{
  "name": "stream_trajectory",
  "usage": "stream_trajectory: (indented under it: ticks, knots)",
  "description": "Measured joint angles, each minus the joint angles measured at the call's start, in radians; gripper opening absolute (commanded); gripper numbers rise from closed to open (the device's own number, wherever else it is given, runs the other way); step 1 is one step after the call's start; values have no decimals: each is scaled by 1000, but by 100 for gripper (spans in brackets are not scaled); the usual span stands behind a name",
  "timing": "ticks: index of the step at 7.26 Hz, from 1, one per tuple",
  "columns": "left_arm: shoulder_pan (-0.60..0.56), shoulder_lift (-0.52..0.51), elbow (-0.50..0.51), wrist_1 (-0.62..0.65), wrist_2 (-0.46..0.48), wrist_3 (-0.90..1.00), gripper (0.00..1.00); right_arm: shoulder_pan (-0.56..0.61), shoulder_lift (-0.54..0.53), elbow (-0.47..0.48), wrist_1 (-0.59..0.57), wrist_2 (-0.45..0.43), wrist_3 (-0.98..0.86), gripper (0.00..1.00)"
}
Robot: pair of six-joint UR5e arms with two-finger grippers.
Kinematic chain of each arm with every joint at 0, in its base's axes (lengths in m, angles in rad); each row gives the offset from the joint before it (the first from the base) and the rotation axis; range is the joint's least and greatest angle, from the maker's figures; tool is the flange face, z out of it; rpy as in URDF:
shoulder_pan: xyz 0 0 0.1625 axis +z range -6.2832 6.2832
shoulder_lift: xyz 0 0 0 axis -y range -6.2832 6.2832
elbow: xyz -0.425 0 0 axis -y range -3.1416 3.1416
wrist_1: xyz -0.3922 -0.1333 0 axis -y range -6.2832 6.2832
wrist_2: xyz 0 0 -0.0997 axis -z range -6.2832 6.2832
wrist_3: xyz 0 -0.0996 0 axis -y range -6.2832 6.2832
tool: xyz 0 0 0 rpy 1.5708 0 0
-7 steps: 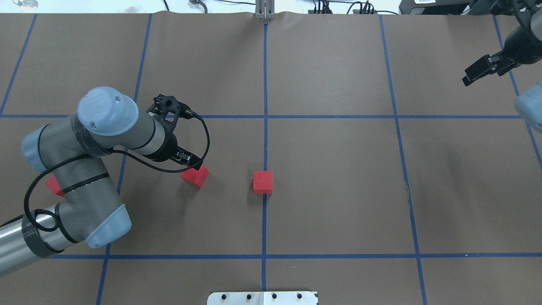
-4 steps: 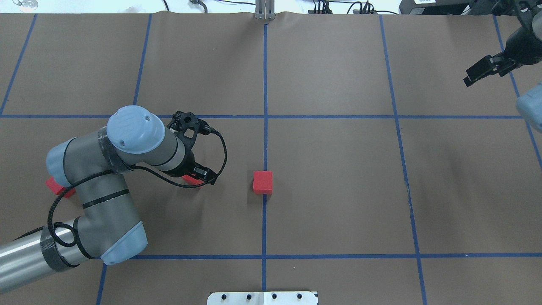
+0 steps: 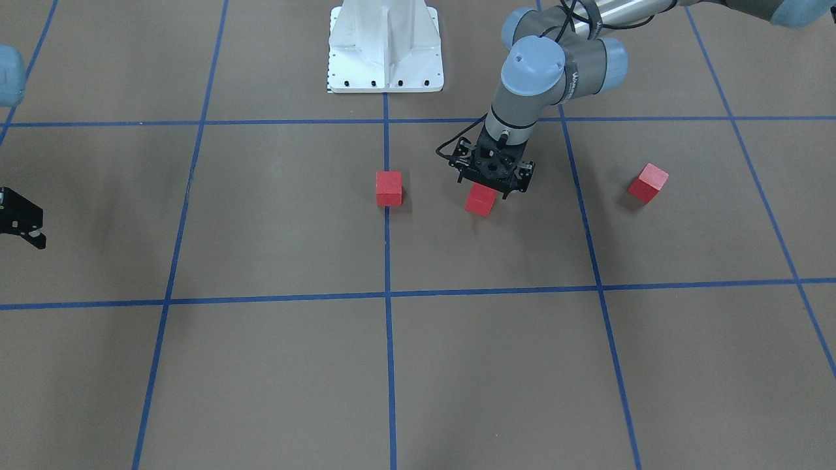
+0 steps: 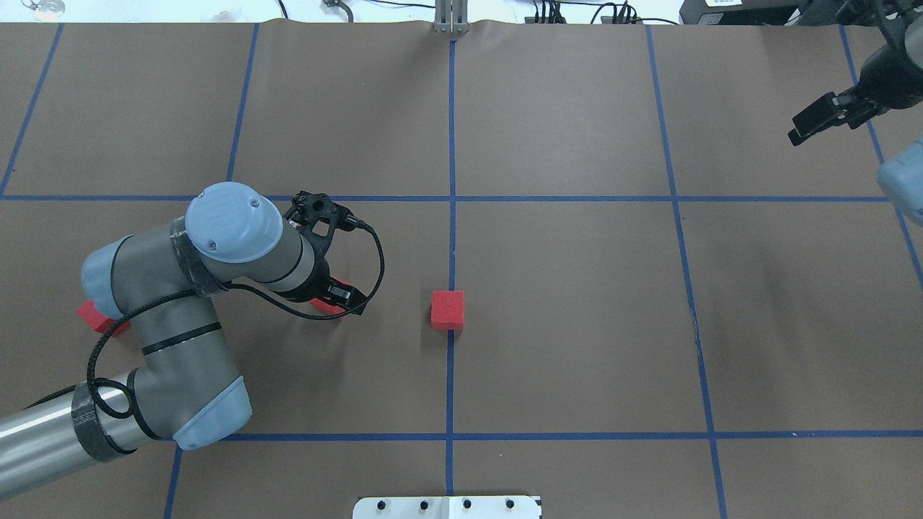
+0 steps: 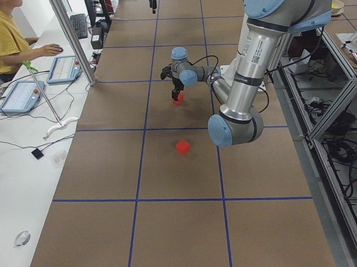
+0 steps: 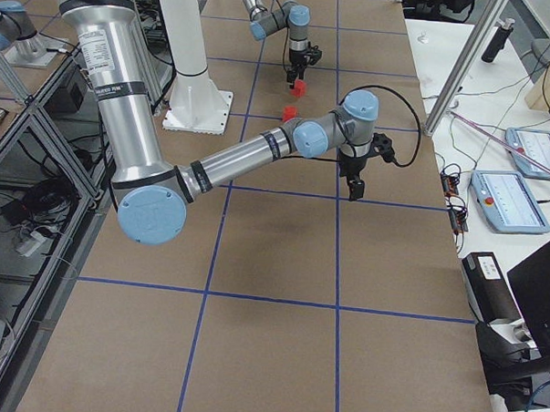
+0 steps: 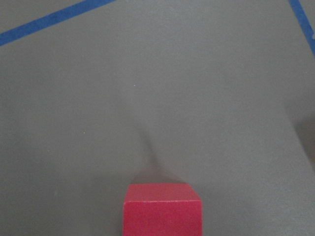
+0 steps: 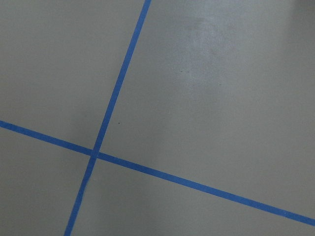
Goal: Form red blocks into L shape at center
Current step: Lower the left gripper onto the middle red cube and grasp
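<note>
Bright, even light from above — soft, faint shadows — left wrist view slightly soft.

On the worktop [image 4: 577, 324], ahead of the robot base [image 3: 385, 49], we find the middle block [image 4: 447, 310] sitting on the central tape line [image 4: 451, 144], between two cross lines. To the robot's left of it, and apart from it, the second block [image 3: 480, 199] lies directly beneath the left hand [image 3: 488, 188]. Farther left, past the next lengthwise line, the third block [image 3: 648, 182] lies alone, partly behind the left arm [image 4: 166, 324] in the overhead view. The right hand [image 4: 815, 124] hangs well off to the robot's right of all three.
</note>
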Motion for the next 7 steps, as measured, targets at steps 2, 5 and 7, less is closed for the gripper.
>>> stream_trajectory:
  ticks: [2, 5, 7]
  knots:
    - [1, -3, 13, -1, 5, -1, 73, 0, 0, 0, 0, 0, 1, 99]
    - [2, -4, 15, 0, 5, -2, 66, 0, 0, -1, 0, 1, 2, 99]
    - [0, -4, 14, -1, 5, -2, 66, 0, 0, 0, 0, 1, 2, 99]
